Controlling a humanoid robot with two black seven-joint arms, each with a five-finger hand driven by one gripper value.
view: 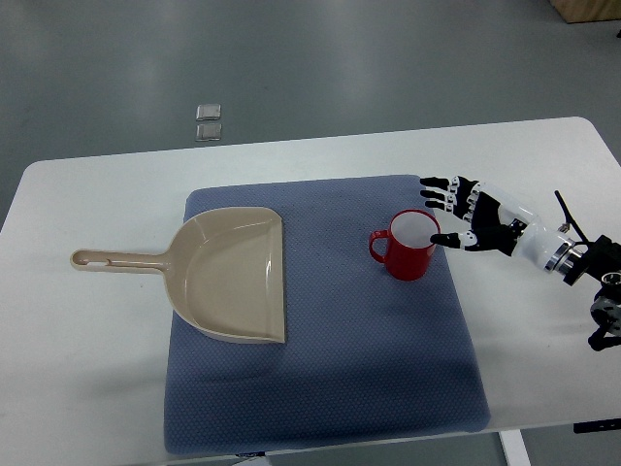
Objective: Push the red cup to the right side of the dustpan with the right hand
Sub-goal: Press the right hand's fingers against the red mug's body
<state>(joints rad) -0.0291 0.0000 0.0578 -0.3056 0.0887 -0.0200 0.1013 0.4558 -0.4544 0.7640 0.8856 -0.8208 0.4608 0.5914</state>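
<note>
One red cup stands upright on the blue mat, well right of the dustpan. I see nothing inside either. My right hand has fingers spread, thumb tip at the rim. The cup looks hard and light, so I'd push low on its side, or it may tip.
</note>
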